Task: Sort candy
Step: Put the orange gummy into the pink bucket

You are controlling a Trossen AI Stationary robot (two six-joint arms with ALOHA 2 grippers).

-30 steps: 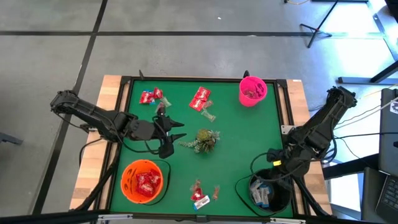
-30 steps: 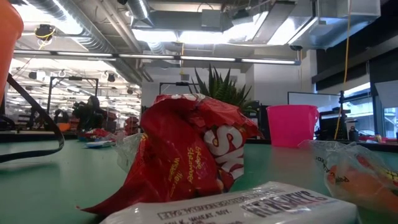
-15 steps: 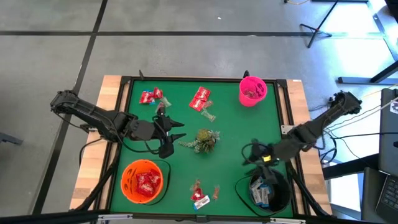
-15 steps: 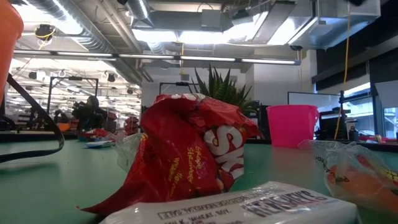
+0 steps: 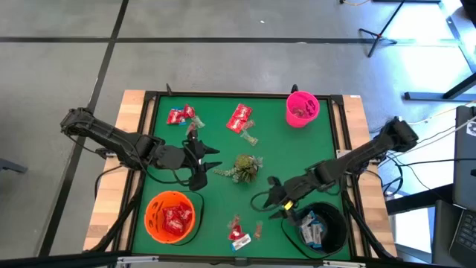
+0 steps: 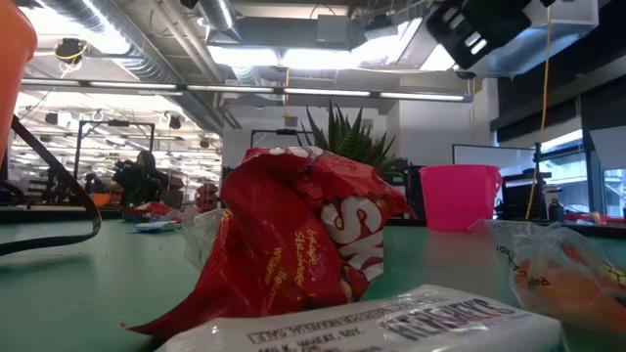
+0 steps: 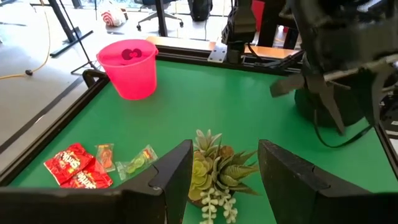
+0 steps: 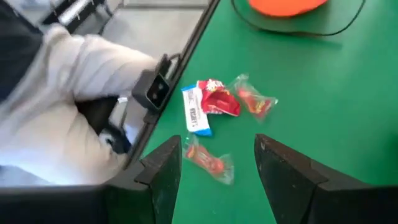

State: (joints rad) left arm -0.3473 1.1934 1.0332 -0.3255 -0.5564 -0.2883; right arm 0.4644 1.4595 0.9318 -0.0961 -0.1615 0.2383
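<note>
Candy lies in three loose groups on the green table: red packets (image 5: pixel 181 115) at the far left, red packets (image 5: pixel 239 117) at the far middle, and a small cluster (image 5: pixel 239 231) by the near edge. That cluster holds a red packet (image 8: pixel 219 103), a white-and-blue packet (image 8: pixel 195 116) and clear-wrapped pieces (image 8: pixel 254 101). My right gripper (image 5: pixel 266 202) hangs open just right of this cluster and above it, touching nothing. My left gripper (image 5: pixel 212 158) stands open left of the green sprig (image 7: pixel 214 171), empty.
An orange bowl (image 5: pixel 172 216) with red packets stands near left, and a black bowl (image 5: pixel 321 227) with white-and-blue packets near right. A pink cup (image 5: pixel 302 109) stands at the far right. The sprig (image 5: pixel 244 167) lies mid-table. A raised black rim (image 5: pixel 149 149) edges the table.
My right gripper has swung from over the black bowl toward the table's left edge, sinking and rolling as it went. It now hangs beside the near-edge candy cluster. Its fingers have stayed open.
</note>
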